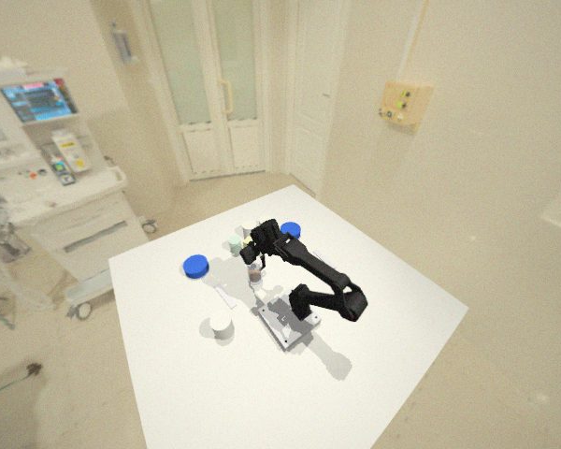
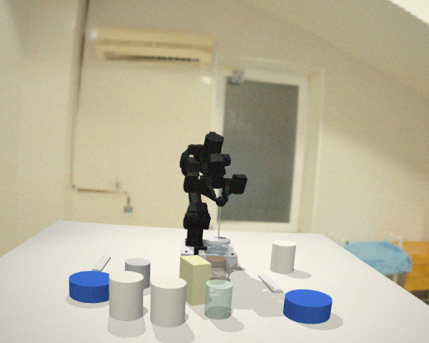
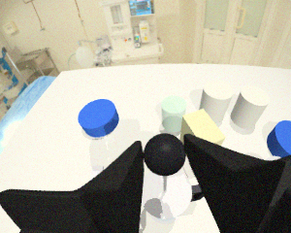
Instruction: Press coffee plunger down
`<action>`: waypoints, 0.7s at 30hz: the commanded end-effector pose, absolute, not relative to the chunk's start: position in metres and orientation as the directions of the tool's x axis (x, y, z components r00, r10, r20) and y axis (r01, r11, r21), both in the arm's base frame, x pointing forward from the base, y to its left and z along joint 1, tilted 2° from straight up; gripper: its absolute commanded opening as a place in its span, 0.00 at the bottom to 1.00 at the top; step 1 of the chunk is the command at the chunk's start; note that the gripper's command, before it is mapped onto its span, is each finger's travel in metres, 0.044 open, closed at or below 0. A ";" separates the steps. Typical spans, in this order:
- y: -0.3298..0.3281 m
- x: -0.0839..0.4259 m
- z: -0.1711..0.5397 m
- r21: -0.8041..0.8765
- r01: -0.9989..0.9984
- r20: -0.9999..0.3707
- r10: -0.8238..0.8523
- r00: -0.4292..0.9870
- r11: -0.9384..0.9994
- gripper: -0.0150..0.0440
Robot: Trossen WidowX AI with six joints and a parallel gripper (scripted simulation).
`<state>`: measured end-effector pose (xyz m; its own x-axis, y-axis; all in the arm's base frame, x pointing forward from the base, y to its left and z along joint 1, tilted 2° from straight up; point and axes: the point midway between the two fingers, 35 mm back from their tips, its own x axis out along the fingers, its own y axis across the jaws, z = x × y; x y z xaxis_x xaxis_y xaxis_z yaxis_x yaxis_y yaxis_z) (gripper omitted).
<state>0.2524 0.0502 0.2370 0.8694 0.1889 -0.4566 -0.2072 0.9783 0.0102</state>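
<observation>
Your white square tabletop (image 1: 184, 386) carries everything here. On it the black six-joint arm (image 1: 319, 275) rises from its grey base plate (image 1: 290, 333), folds at the elbow and reaches out, with its wrist bent down over the coffee press.

The glass coffee press with brown liquid and a grey lid (image 2: 217, 258) stands upright just in front of the base plate, behind the pale yellow block (image 2: 194, 279) in the exterior view. Its thin metal plunger rod (image 2: 219, 221) stands raised well above the lid.

Look at the end effector (image 3: 165, 155): its two black fingers are clamped on the black round plunger knob (image 3: 164, 154), one on each side, at the top of the rod. In the exterior view the knob (image 2: 220, 201) sits right under the wrist.

Near the press you have a translucent pale green cylinder (image 2: 218, 299), grey cylinders (image 2: 168, 301) and flat blue discs (image 2: 307, 305).
</observation>
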 end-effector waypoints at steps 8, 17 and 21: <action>0.050 0.254 0.226 0.012 -0.205 -0.460 0.188 0.868 0.979 0.45; 0.051 0.257 0.212 0.012 -0.205 -0.460 0.188 0.868 0.979 0.45; 0.052 0.258 0.205 0.012 -0.205 -0.459 0.188 0.868 0.979 0.45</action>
<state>0.2584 0.0518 0.2286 0.8901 0.1938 -0.4126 -0.2088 0.9779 0.0087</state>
